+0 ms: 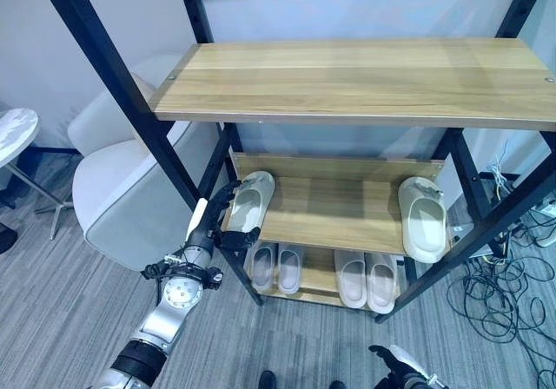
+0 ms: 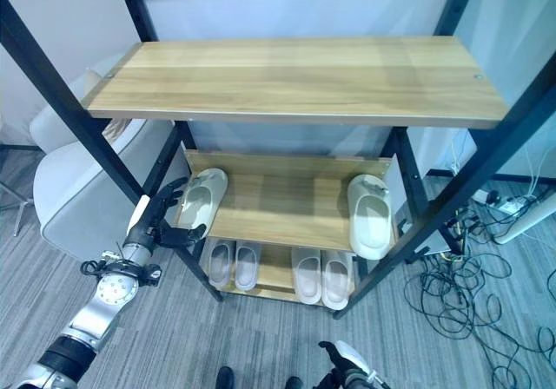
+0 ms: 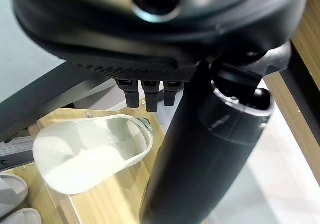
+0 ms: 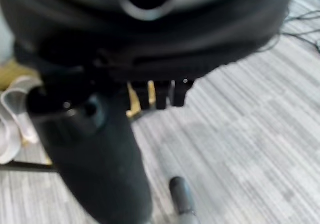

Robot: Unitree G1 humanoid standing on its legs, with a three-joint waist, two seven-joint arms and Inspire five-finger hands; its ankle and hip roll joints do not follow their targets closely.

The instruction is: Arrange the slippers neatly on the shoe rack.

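two slippers split wide, left hand at the edge

two loose slippers sit on the middle shelf (image 1: 339, 211) of the shoe rack (image 1: 365, 81): the left slipper (image 1: 246, 203) at the near-left corner, the right slipper (image 1: 423, 218) far over by the right post, its heel poking past the front edge. two more pairs (image 1: 321, 273) line up on the bottom shelf. the left hand (image 1: 219, 220) hovers just beside the left slipper, fingers straight and spread, thumb apart, clamped on nothing. the right hand (image 1: 401, 373) hangs low over the carpet, and i cannot tell how its fingers are set.

the risk, as i read it: the left slipper lies tight against the black post (image 1: 213, 168), so a reach from this angle could clip the frame or nudge the slipper off the front lip. the right slipper's overhang looks ready to tip if the shelf gets bumped.

no brand, label or writing is legible anywhere on slippers or rack.
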